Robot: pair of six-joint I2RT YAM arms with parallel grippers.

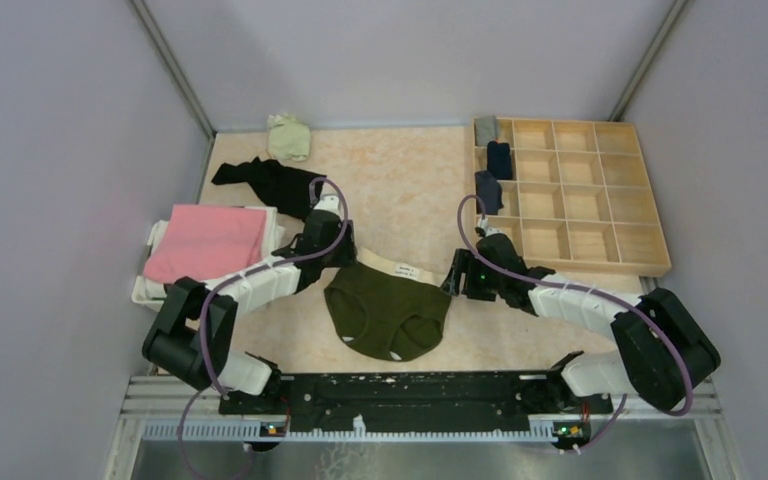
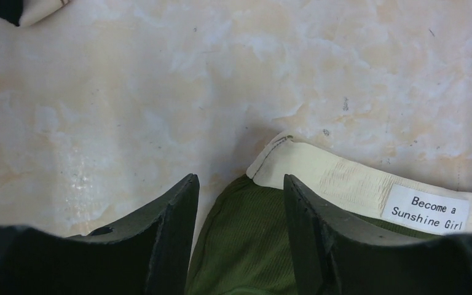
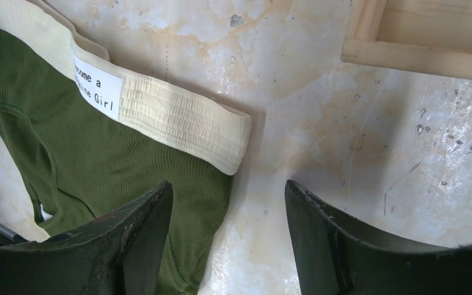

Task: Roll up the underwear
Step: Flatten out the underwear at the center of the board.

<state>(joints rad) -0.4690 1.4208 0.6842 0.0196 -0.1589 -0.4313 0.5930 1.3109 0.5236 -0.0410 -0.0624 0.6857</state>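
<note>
An olive green underwear (image 1: 388, 310) with a cream waistband (image 2: 344, 184) lies spread flat mid-table. My left gripper (image 1: 345, 258) is open just above its left waistband corner; in the left wrist view the green cloth (image 2: 246, 246) lies under the gap between the fingers (image 2: 178, 215), unpinched. My right gripper (image 1: 452, 278) is open at the right waistband corner. In the right wrist view the underwear (image 3: 98, 147) lies under the left finger (image 3: 147, 215) and bare tabletop under the rest of the gap. A black underwear (image 1: 260, 180) and a pale green one (image 1: 289, 137) lie at the back left.
A wooden compartment tray (image 1: 600, 200) stands at the back right, its corner (image 3: 418, 55) near my right gripper. Rolled dark pieces (image 1: 499, 158) sit in its left column. A folded pink cloth (image 1: 207, 240) rests on a white bin at the left.
</note>
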